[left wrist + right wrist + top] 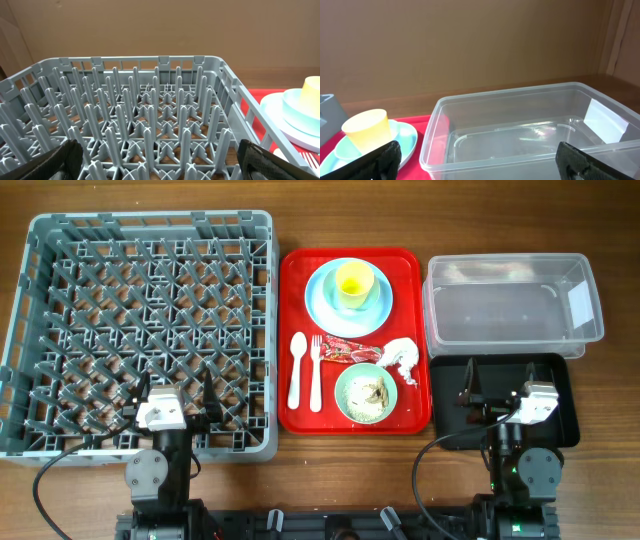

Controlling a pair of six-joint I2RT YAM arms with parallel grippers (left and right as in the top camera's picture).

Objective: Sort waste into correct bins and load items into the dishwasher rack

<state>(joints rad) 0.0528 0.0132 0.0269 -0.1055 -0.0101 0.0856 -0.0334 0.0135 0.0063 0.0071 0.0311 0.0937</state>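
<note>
Overhead, we looked straight down on the whole surface. Our left wrist view faced closely across the rack, the right the clear tub; both caught the yellow cup.

I'm seeing the grey pegged rack lying under and ahead of my left claw. The clear tub is sitting upright just ahead of my right claw, with the black tray lying beneath that claw. Between the claws, the white spoon and fork are lying side by side. The green bowl is holding scraps. The red wrapper and the tissue are lying just beyond it. The yellow cup is standing on the blue plate, farthest ahead.
</note>
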